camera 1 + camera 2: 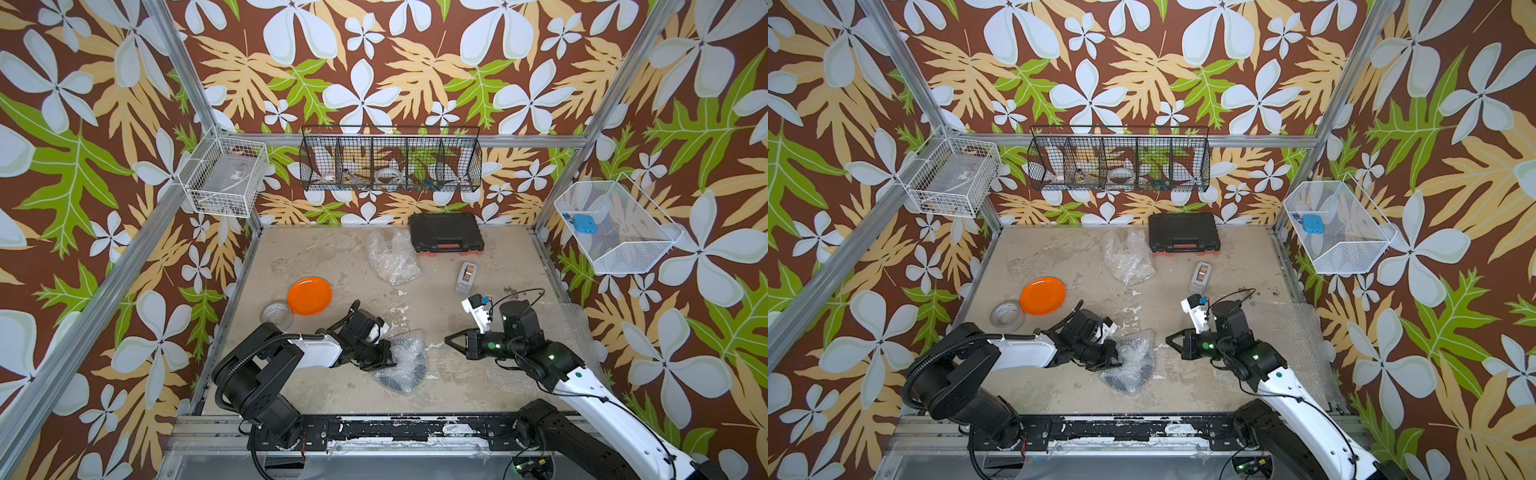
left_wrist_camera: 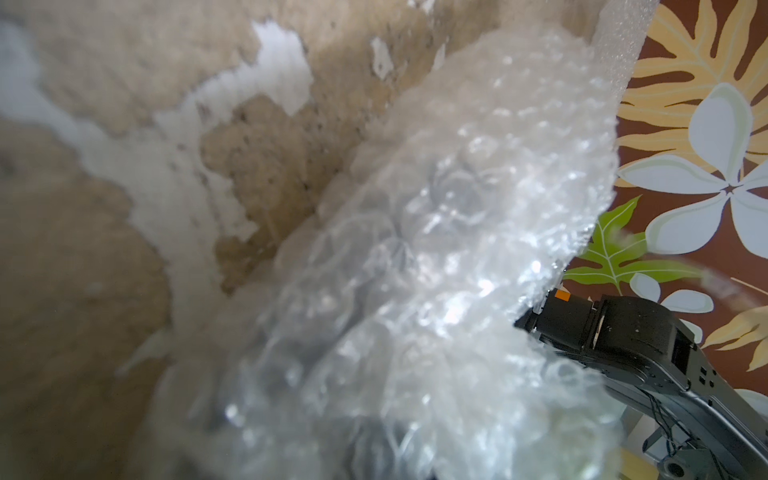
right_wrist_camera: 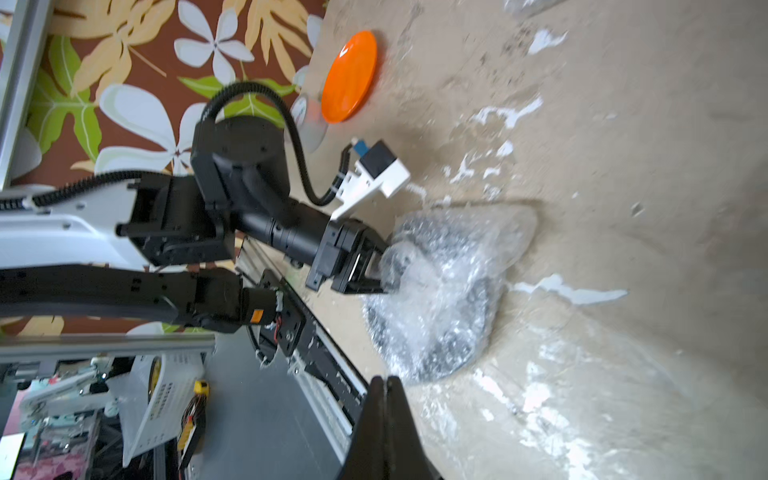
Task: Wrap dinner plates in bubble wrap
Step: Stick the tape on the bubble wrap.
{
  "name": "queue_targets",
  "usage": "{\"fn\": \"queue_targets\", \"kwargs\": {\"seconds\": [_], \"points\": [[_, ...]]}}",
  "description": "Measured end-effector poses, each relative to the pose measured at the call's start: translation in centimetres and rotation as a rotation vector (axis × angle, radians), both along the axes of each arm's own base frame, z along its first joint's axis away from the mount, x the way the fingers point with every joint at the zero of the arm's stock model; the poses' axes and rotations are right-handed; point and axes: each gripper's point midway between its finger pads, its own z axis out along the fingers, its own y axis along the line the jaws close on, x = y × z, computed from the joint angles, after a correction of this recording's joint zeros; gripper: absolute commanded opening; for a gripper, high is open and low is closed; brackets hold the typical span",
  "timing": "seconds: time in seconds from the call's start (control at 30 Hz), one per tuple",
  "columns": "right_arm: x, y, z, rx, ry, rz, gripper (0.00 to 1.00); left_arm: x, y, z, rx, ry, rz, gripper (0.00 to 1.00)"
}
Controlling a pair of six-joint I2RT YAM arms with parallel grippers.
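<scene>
A black dinner plate (image 1: pixel 419 368) (image 3: pixel 478 299) lies near the table's front, covered by a crinkled sheet of bubble wrap (image 1: pixel 401 357) (image 1: pixel 1131 361) (image 2: pixel 436 249). My left gripper (image 1: pixel 388 355) (image 1: pixel 1116 357) (image 3: pixel 384 270) is shut on that wrap at the plate's left edge; in the left wrist view the wrap hides its jaws. My right gripper (image 1: pixel 449 340) (image 1: pixel 1169 338) (image 3: pixel 384 380) hovers just right of the bundle, shut and holding nothing. An orange dinner plate (image 1: pixel 309 296) (image 1: pixel 1042 296) (image 3: pixel 349 77) sits bare at the left.
A second crumpled piece of bubble wrap (image 1: pixel 392 257) lies at the back. A flat sheet (image 1: pixel 569 328) is spread under the right arm. A tape roll (image 1: pixel 276 316) sits by the orange plate. A black case (image 1: pixel 446 232) and a grey dispenser (image 1: pixel 466 276) stand back right.
</scene>
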Motion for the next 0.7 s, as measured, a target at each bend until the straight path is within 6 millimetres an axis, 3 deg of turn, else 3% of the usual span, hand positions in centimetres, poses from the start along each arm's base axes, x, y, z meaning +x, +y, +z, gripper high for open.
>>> {"fn": "queue_targets", "kwargs": {"seconds": [0.17,0.27,0.7], "points": [[-4.2,2.0,-1.4,0.006,0.092,0.103,0.00,0.0,0.0,0.0,0.002,-0.015,-0.017,0.01],[-4.9,3.0,-2.4,-0.013,0.139,0.141,0.00,0.0,0.0,0.0,0.002,-0.022,-0.025,0.01],[-0.6,8.5,-4.5,-0.016,0.137,0.225,0.00,-0.5,0.2,-0.3,-0.013,-0.038,-0.046,0.00]]}}
